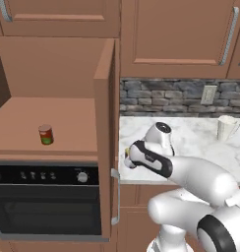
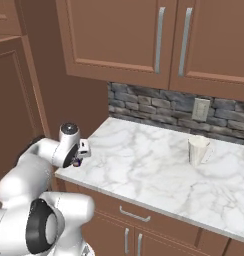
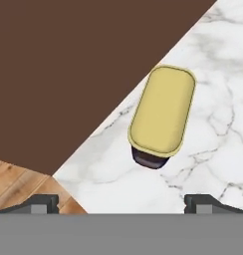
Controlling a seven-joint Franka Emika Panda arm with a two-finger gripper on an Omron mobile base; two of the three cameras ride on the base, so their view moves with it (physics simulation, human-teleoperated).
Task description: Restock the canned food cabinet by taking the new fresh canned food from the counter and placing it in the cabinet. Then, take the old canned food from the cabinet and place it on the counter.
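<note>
The new fresh canned food [image 3: 162, 110], a squat dark blue can with a yellow top, stands on the white marble counter [image 3: 213, 149] close to its left edge. My gripper [image 3: 126, 204] hangs above it, open wide with nothing between the fingertips, and the can lies a little ahead of them. In the base views my gripper [image 1: 127, 158] [image 2: 80, 158] points down over the counter's [image 1: 200, 142] left front corner. The old canned food [image 1: 45, 134], red with a green band, stands upright on the shelf of the open cabinet [image 1: 23, 118].
The cabinet's open door [image 1: 105, 123] stands edge-on just left of my hand, and the cabinet's side wall is a dark brown face [image 3: 68, 74] in the hand view. A black oven [image 1: 43, 206] sits under the shelf. A white mug [image 2: 198, 151] stands far right on the counter. Wall cabinets hang overhead.
</note>
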